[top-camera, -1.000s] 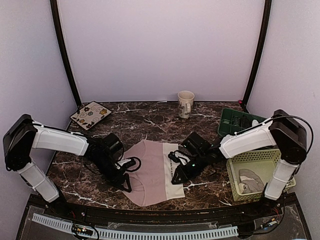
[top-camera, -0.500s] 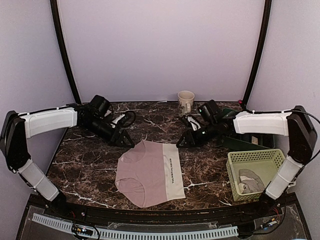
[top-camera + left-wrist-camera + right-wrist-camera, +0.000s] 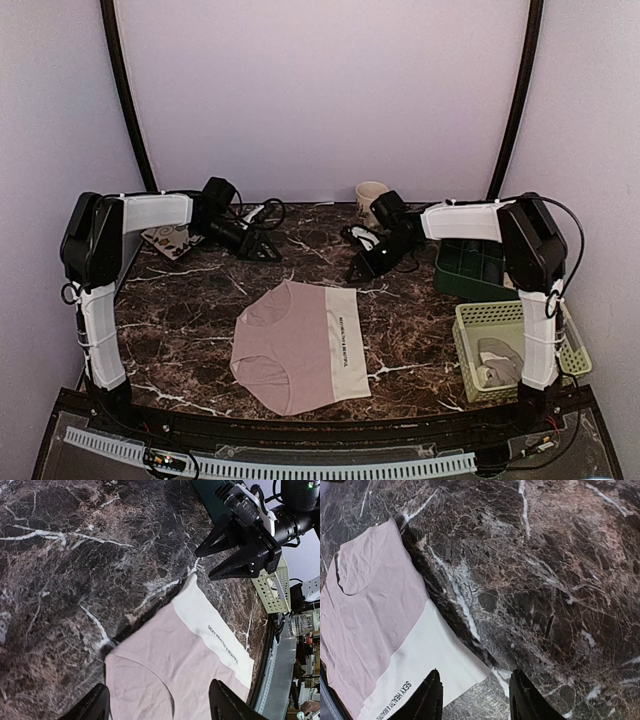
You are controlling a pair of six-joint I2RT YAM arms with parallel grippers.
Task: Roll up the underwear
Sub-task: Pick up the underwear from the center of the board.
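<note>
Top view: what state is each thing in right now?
pink underwear: flat, unrolled, not gripped.
left tool: open, empty.
right tool: open, empty.
mug: upright.
pale basket: holds a grey cloth.

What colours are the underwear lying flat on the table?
Dusty pink underwear with a cream band, clearest in the right wrist view.

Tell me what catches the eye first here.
The dusty pink underwear with its cream panel lies flat and unrolled at the middle of the dark marble table. Beyond it, toward the far side, the left gripper and right gripper hover open and empty.
</note>
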